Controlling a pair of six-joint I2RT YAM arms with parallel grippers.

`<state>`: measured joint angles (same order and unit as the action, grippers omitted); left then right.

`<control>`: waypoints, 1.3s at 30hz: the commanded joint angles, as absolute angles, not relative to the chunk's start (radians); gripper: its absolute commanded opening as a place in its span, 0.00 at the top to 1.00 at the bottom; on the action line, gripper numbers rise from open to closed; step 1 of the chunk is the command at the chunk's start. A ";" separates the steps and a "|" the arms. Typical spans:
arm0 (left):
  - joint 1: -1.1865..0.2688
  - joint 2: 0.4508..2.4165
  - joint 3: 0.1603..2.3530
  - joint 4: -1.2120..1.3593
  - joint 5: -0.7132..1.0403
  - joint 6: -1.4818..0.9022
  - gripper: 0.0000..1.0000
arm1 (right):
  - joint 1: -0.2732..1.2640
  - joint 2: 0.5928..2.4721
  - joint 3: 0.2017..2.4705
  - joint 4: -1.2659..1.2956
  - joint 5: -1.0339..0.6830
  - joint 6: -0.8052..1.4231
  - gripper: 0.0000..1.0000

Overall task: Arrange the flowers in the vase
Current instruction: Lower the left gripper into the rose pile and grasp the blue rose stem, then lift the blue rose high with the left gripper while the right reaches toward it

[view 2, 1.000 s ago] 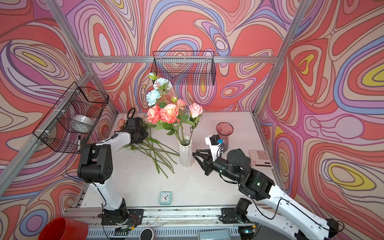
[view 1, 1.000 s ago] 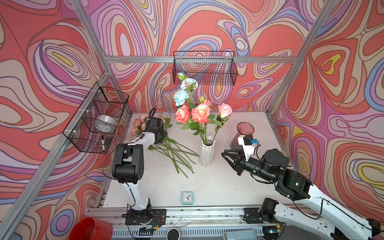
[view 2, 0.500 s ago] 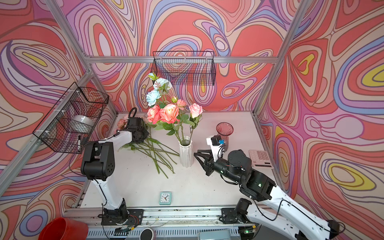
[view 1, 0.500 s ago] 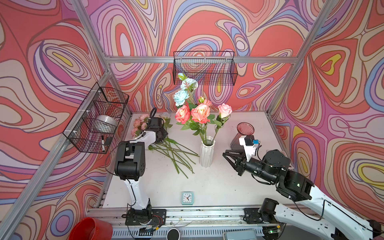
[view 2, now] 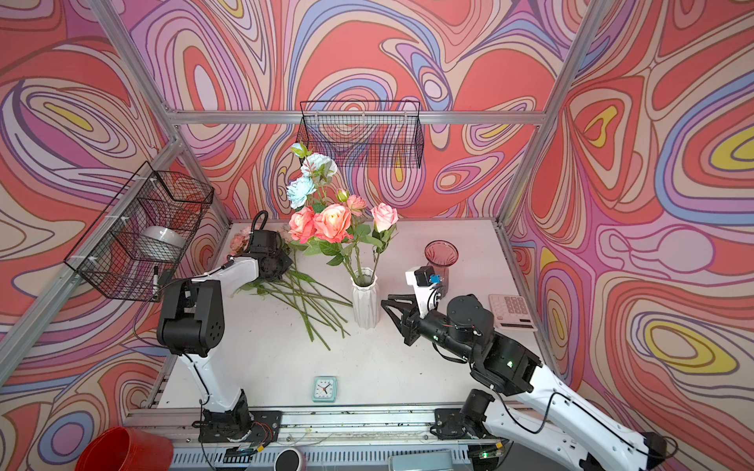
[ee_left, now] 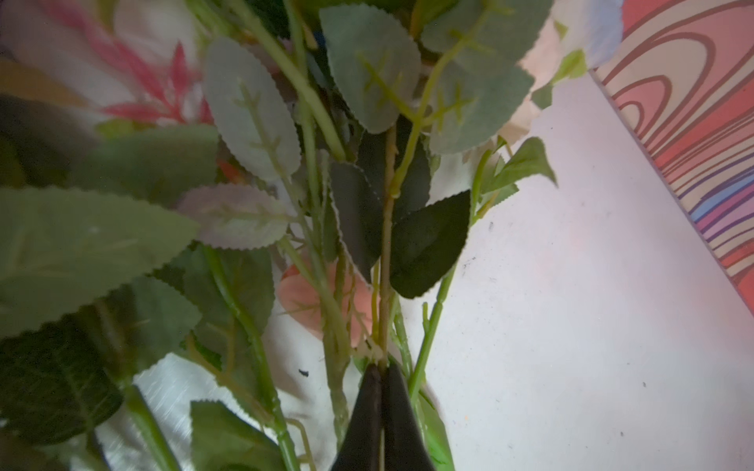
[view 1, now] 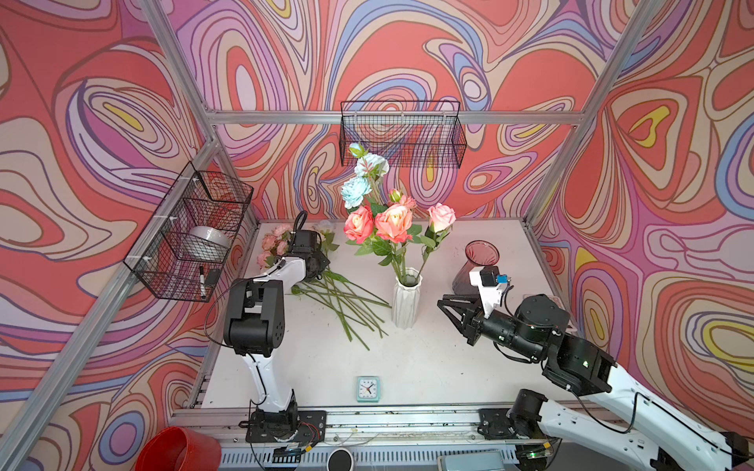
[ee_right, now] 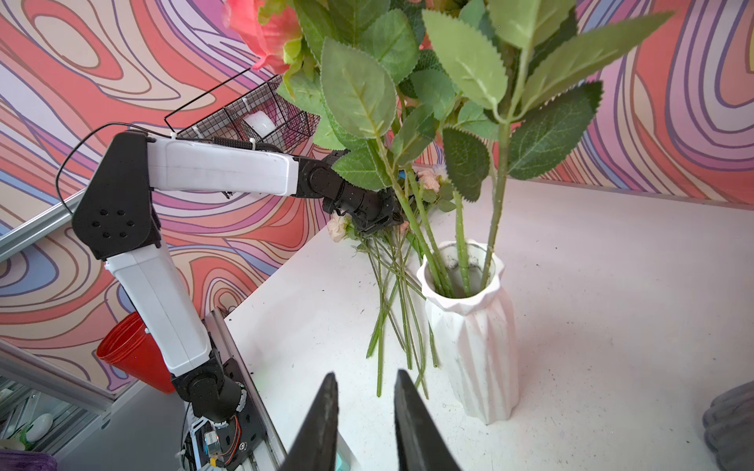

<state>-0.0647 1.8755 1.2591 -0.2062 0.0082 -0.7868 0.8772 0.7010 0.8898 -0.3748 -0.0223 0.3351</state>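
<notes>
**Cameras: two high, two close**

Both top views look down from high in front over the whole surface (view 1: 449, 367), nearly alike. The left wrist view sits close among stems (ee_left: 385, 244). The right wrist view looks low across at the vase (ee_right: 473, 338), which both top views also show.

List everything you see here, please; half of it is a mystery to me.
vase: one, white, mid-table
flowers: several, peach, pink, pale blue, in the vase
loose flowers: a bunch, pink blooms, green stems, lying left of the vase
glass vase: one, dark purple, right of the white one
clock: one, teal, front edge
calculator: one, white, right edge
baskets: two, black wire, back and left walls
bucket: one, red, below the front left corner
left claw: black, shut on a stem
right claw: black, mostly shut, near the vase
</notes>
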 commanded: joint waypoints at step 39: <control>-0.066 0.507 0.930 -0.277 0.866 -0.705 1.00 | 1.168 1.223 1.238 -0.302 -0.330 0.339 0.37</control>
